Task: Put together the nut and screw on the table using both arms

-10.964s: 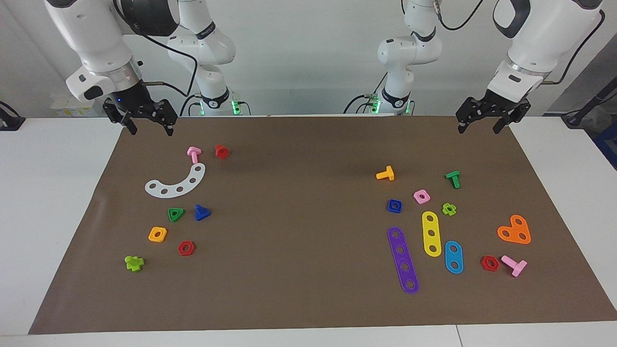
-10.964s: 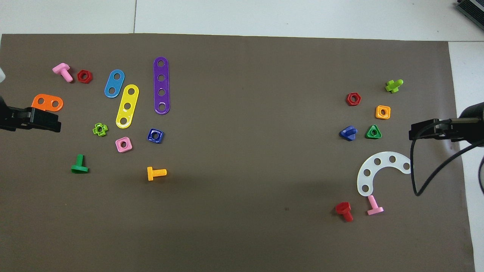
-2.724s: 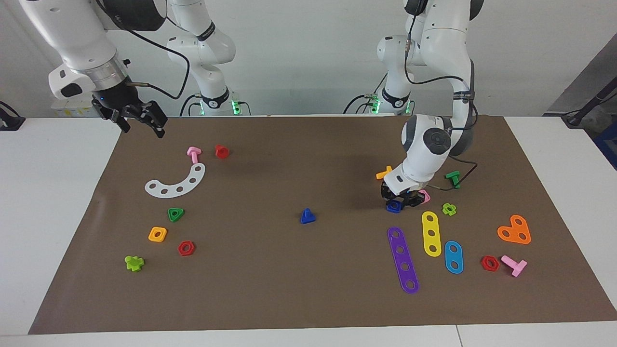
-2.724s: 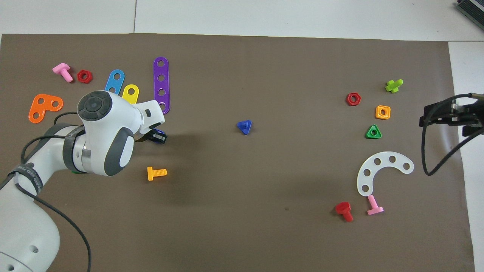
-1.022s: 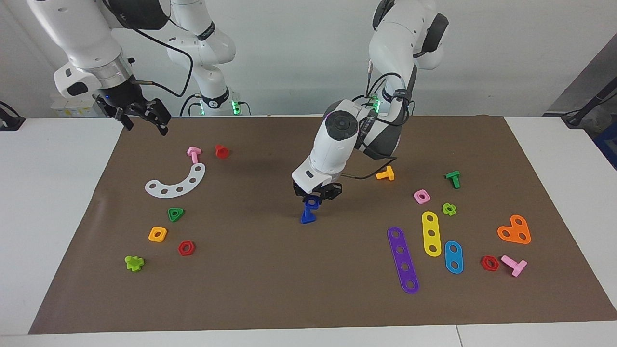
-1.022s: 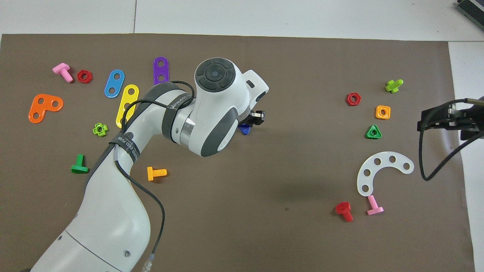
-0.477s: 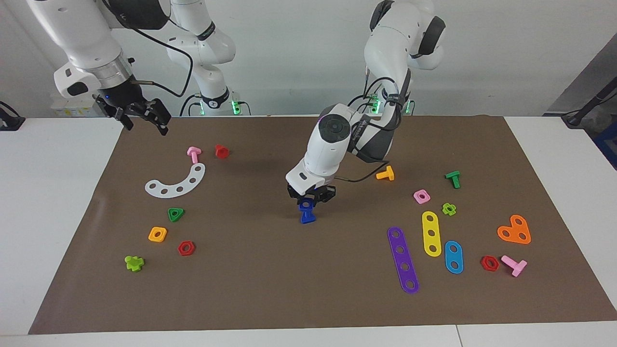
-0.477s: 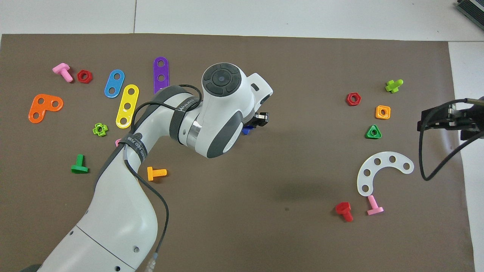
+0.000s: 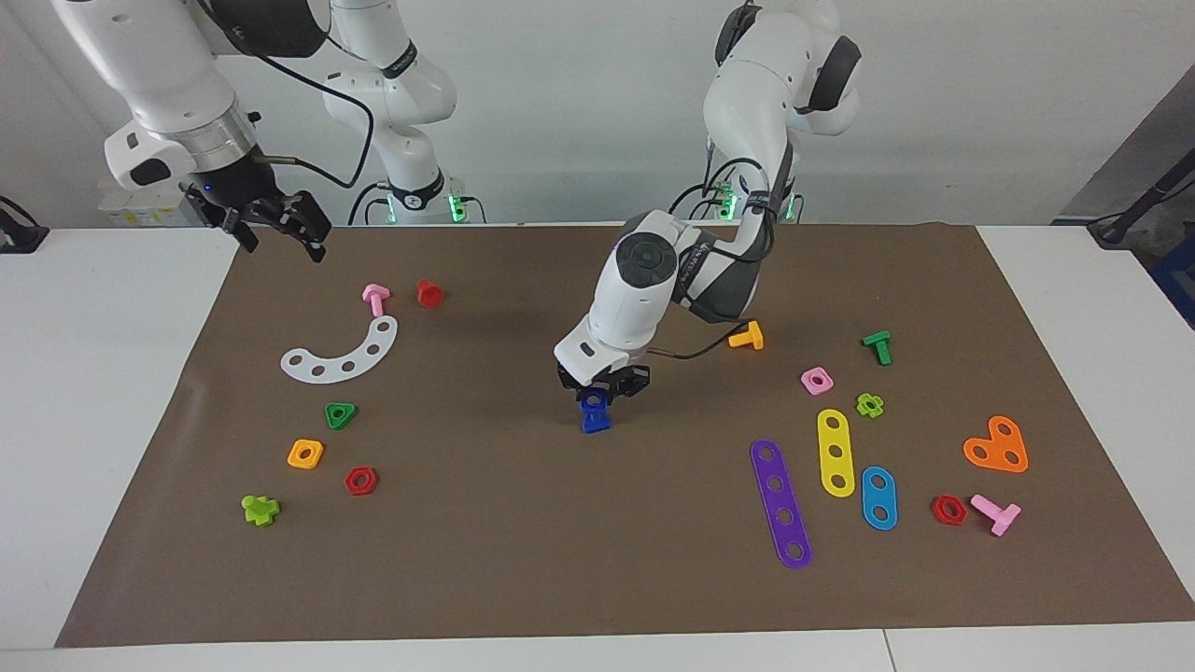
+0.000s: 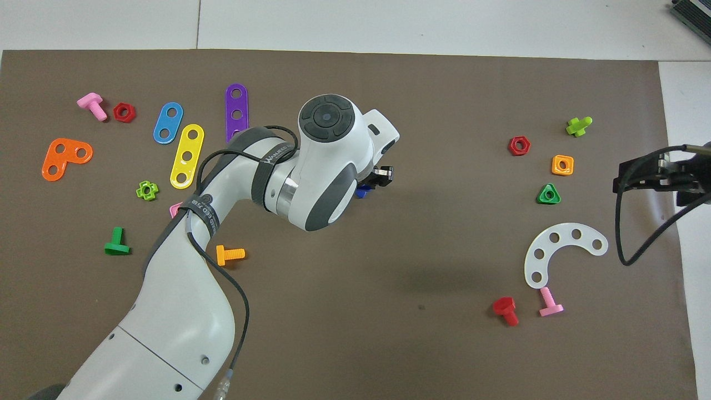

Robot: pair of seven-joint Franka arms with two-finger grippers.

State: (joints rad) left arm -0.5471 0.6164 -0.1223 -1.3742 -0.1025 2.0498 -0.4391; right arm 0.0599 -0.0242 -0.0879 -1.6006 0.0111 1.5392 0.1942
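Note:
The dark blue screw (image 9: pixel 596 423) stands on its triangular head at the middle of the brown mat (image 9: pixel 523 560) on the table, stem up. My left gripper (image 9: pixel 599 390) is shut on the dark blue square nut (image 9: pixel 591 399) and holds it flat right on top of the screw's stem. Whether the stem is inside the hole I cannot tell. From overhead the left wrist (image 10: pixel 328 161) covers most of both pieces. My right gripper (image 9: pixel 285 250) hangs open and empty over the mat's edge at the right arm's end, in the overhead view (image 10: pixel 625 179), and waits.
Toward the left arm's end lie an orange bolt (image 9: pixel 747 336), a pink nut (image 9: pixel 816 380) and purple (image 9: pixel 780 504), yellow and blue strips. Toward the right arm's end lie a white curved strip (image 9: pixel 342 353), a green triangular nut (image 9: pixel 341 414) and an orange nut (image 9: pixel 305 454).
The left gripper has shifted far toward the right arm's end and come down, bringing the nut onto the top of the screw's stem. The right arm has stayed still.

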